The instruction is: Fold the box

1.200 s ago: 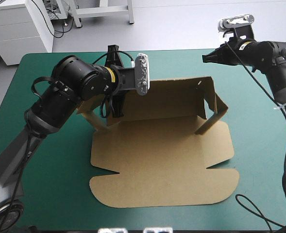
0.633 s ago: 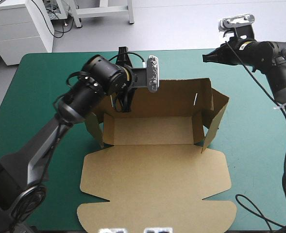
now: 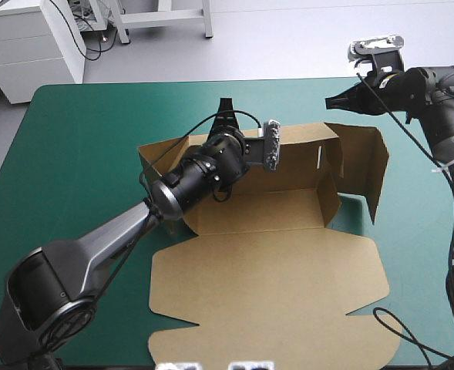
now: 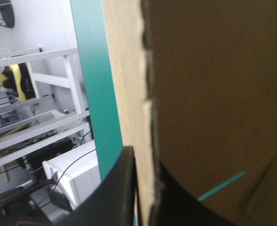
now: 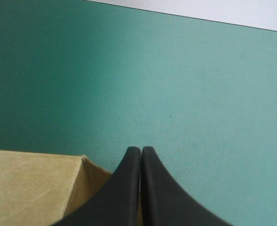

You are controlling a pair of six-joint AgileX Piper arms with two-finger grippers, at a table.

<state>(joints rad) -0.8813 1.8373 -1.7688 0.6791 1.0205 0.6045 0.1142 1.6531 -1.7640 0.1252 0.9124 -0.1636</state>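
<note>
The teal-green-covered worktop (image 3: 65,200) is the widest thing in view, and the brown box (image 3: 265,212) fills its middle. The box is a half-raised tray of matte board.

- **Lid:** the lid (image 3: 273,308) lies flat toward the near edge, with rounded corners and notched sides.
- **Back wall:** the back wall (image 3: 304,158) stands upright, cut by a narrow slot (image 3: 319,156).
- **Side flap:** a side flap (image 3: 369,166) swings outward, just below the right hand.
- **Tray:** its floor is plain board, and the left arm's dark wrist reaches across its left corner.

The left hand (image 3: 225,116) sits at the top of the back wall. From above, the wrist hides the grip itself. The left wrist view shows it: the hand (image 4: 145,193) is clamped on the box (image 4: 213,84), and one black finger (image 4: 122,188) presses the pale outer face. The wall's rough, fluted cut edge runs straight ahead of the hand, and a thin teal-green sliver shows through the board beside it.

The right hand (image 3: 331,100) hangs off the box, just past its far right corner. Only its own wrist view settles its state: the hand (image 5: 141,151) has both black fingers pressed together in one pointed arch, holding nothing. A brown corner of the box (image 5: 30,188) lies beside and under it.
</note>
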